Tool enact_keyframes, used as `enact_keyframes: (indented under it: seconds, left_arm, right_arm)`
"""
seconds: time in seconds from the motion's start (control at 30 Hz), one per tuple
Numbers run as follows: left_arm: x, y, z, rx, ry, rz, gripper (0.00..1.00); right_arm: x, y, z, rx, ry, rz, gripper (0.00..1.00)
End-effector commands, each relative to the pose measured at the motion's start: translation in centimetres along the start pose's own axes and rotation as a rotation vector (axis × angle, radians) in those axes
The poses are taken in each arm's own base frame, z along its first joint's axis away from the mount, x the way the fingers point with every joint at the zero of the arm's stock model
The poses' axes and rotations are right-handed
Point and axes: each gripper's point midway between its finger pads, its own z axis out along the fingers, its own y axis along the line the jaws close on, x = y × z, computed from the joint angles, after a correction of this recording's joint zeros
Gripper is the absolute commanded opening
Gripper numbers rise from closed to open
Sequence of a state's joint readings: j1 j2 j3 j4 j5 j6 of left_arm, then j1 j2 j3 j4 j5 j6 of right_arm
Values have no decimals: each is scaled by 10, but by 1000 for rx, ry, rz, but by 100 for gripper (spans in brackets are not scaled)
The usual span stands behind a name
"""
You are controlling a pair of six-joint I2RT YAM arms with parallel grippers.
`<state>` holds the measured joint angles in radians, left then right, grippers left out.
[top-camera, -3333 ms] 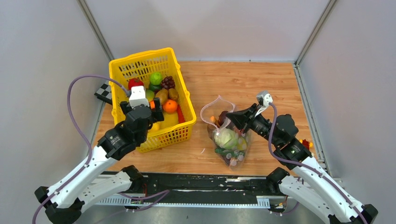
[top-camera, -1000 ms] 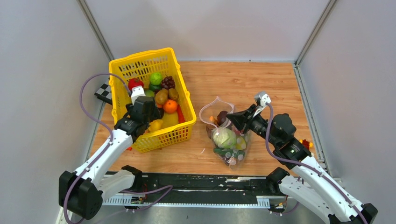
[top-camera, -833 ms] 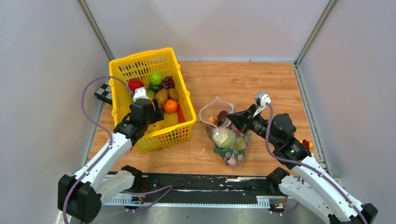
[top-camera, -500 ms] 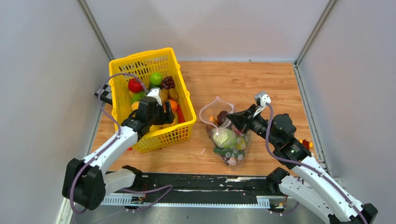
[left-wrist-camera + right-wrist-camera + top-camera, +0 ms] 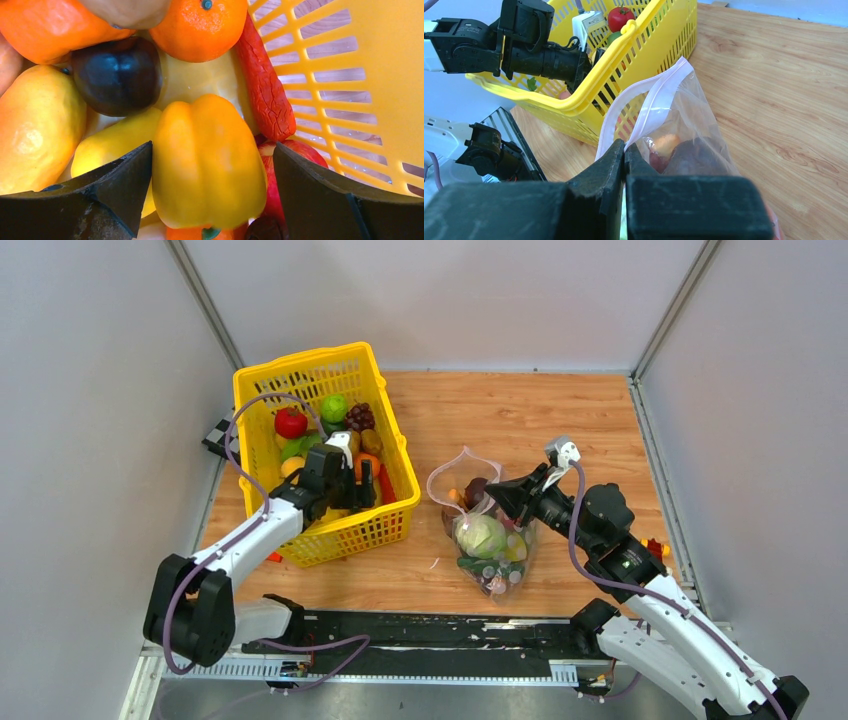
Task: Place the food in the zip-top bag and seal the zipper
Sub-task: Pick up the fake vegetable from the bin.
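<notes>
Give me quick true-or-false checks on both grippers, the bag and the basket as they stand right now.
1. The left gripper stands open astride the yellow toy pepper inside the yellow lattice basket. True.
2. The right gripper is open and holds nothing. False: it is shut on the rim of the clear dotted zip-top bag.
3. The green toy cabbage lies inside the bag. True.
4. The pale pink zipper strip is pressed shut. False: the bag's mouth gapes in an open loop.
5. The red toy tomato is in the bag. False: it sits in the basket.
</notes>
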<state>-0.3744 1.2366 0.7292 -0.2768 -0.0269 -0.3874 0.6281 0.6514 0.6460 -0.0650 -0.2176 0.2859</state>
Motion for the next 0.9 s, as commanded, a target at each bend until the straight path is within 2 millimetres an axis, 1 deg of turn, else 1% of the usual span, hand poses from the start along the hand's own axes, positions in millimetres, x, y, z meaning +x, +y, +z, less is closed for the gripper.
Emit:
enact_keyframes:
  seconds: [0.0, 0.1, 0.27, 0.37, 0.43, 0.5, 0.53, 0.6, 0.67, 0.73, 0.87]
  left_arm:
    - [-15, 0, -11, -4, -45, 26, 95]
    - [-14, 1, -10, -9, -25, 44, 94]
    - [-10, 3, -7, -23, 9, 62, 83]
    - [-10, 3, -5, -22, 9, 61, 72]
    - [-11, 2, -5, -19, 2, 59, 70]
    - [-12, 3, -6, -22, -10, 50, 71]
    - [-13, 3, -5, -20, -14, 47, 74]
    - [-13, 2, -4, -16, -21, 42, 75]
    - [-12, 1, -2, -12, -20, 36, 76]
    - [-10, 3, 2, -22, -11, 32, 81]
    - [-5, 8, 9, -50, 3, 23, 83]
  right_arm:
    - [-24, 8, 0, -20, -66, -20, 3]
    - [-23, 8, 1, -20, -63, -18, 3]
    - [-22, 8, 1, -22, -61, -17, 3]
    - [-23, 8, 1, -21, -64, -17, 3]
    - [-23, 8, 0, -21, -65, -18, 3]
    - [-24, 8, 0, -22, -66, -19, 3]
    - [-24, 8, 0, -21, -67, -18, 3]
    - [-23, 8, 0, -20, -66, -17, 3]
    - [-24, 8, 0, -20, -67, -18, 3]
    - [-24, 8, 0, -21, -67, -18, 3]
    - [-23, 8, 0, -19, -65, -18, 3]
